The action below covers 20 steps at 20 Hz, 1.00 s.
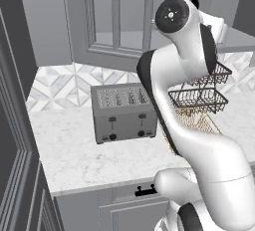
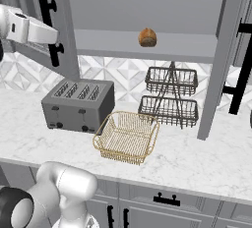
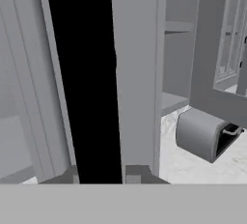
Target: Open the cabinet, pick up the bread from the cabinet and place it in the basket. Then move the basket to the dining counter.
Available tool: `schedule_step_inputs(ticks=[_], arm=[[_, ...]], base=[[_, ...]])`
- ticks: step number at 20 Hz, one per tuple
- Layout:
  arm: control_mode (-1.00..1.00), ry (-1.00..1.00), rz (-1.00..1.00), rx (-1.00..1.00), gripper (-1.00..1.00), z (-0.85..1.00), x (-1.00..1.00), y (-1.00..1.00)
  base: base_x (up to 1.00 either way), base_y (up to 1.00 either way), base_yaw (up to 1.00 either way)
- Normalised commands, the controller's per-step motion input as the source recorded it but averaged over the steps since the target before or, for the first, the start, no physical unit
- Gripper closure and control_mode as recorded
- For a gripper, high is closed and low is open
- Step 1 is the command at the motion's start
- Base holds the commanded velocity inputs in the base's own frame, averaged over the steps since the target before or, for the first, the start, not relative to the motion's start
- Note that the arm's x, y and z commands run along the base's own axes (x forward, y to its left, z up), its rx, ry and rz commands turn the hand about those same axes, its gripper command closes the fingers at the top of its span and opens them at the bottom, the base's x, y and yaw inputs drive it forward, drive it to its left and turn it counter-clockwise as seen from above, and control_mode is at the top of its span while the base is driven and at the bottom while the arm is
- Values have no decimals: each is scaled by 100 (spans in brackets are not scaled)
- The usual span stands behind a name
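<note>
The grey cabinet [image 2: 147, 6] stands with both doors swung open. On its shelf lies the small golden-brown bread [image 2: 147, 37]. My gripper [image 3: 99, 175] is shut on the long black handle [image 3: 82, 73] of the left door [image 2: 66, 30], and in the right base view my gripper [image 2: 53, 36] meets that bar from the left. Down on the marble worktop, below the shelf, the golden wire basket [image 2: 127, 136] sits with nothing in it; the arm hides most of the basket [image 1: 196, 120] in the left base view. The dining counter is out of view.
A grey toaster [image 2: 78, 105] stands left of the basket. Behind the basket is a dark two-tier wire rack [image 2: 170, 97]. The open right door [image 2: 221, 60] juts out over the worktop. Drawers with black handles [image 2: 165, 200] run along the front.
</note>
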Motion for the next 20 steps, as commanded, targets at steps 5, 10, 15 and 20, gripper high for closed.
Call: schedule_step_inputs(ticks=[5, 10, 15, 20], arm=[[-100, 3, -6, 0, 100, -11, -86, 38], [-100, 0, -10, 0, -100, -5, -59, 48], [-100, 0, -3, 0, -100, -2, -12, 12], [-100, 0, 1, 0, -100, -2, 0, 20]], base=[[0, 0, 0], [0, 0, 0], [0, 0, 0], [0, 0, 0]])
